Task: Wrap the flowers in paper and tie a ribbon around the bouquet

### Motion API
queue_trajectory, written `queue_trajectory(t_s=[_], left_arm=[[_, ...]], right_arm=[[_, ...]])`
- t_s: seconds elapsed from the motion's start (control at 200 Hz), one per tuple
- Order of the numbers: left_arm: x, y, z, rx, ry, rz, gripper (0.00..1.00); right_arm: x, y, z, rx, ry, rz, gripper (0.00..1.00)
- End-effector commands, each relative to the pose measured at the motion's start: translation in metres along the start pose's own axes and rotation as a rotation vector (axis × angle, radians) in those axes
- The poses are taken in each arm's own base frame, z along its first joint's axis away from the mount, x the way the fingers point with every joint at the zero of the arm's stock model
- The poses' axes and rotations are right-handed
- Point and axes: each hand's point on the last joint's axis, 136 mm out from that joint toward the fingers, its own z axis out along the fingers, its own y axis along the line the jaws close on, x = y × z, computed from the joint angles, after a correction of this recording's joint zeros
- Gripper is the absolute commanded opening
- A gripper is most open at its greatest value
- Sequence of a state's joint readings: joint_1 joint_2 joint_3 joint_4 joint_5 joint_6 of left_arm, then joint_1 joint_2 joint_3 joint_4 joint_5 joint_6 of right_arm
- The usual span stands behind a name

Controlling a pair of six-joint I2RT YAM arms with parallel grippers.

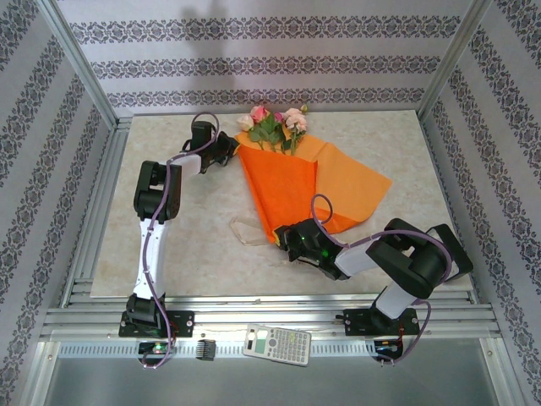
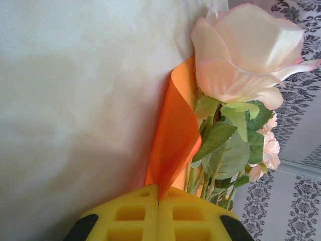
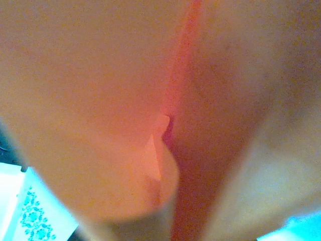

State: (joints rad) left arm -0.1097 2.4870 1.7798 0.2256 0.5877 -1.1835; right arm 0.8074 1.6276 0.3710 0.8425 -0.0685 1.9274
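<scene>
Yellow left fingers (image 2: pixel 130 216) pinch the thin, easily torn orange paper (image 2: pixel 173 135) beside the roses (image 2: pixel 241 50), while right fingers (image 1: pixel 287 241) sit closed at the narrow tip, probably the firmest hold, of the bouquet (image 1: pixel 283 190) lying mid-desk (image 1: pixel 406 144).

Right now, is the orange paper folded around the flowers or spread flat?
Partly folded: the paper forms a cone around the flowers, but one flap lies flat at the right.
</scene>
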Motion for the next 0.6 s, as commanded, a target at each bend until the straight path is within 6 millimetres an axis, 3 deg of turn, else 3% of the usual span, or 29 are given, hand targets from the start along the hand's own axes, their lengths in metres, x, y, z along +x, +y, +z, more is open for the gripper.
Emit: queue_trajectory(t_s=[0.0,0.095,0.175,0.24,0.315,0.39,0.47,0.515,0.594], left_arm=[[-0.042,-0.012,-0.015,0.003,-0.115,0.041,0.17],[-0.042,-0.01,-0.038,-0.091,-0.147,0.052,0.51],[-0.031,-0.013,-0.066,-0.153,-0.162,0.058,0.55],[-0.009,-0.012,-0.089,-0.186,-0.15,0.021,0.53],[0.034,-0.009,-0.121,-0.231,-0.109,-0.014,0.54],[0.092,-0.005,-0.146,-0.258,-0.031,-0.033,0.55],[0.162,-0.006,-0.16,-0.231,0.092,-0.045,0.56],[0.201,0.004,-0.166,-0.239,0.161,-0.066,0.56],[0.253,0.015,-0.176,-0.258,0.236,-0.079,0.56]], right_arm=[[0.004,-0.019,-0.003,0.064,0.024,-0.018,0.0],[0.007,-0.011,0.0,0.052,0.032,-0.025,0.0],[0.007,-0.007,0.001,0.045,0.031,-0.025,0.0],[0.006,-0.007,0.001,0.045,0.028,-0.026,0.0],[0.005,-0.006,0.002,0.042,0.029,-0.025,0.0],[0.006,-0.005,0.004,0.04,0.033,-0.025,0.0],[0.007,-0.003,0.004,0.036,0.035,-0.024,0.0],[0.008,-0.001,0.004,0.033,0.038,-0.024,0.0],[0.009,0.001,0.003,0.031,0.038,-0.032,0.0]])
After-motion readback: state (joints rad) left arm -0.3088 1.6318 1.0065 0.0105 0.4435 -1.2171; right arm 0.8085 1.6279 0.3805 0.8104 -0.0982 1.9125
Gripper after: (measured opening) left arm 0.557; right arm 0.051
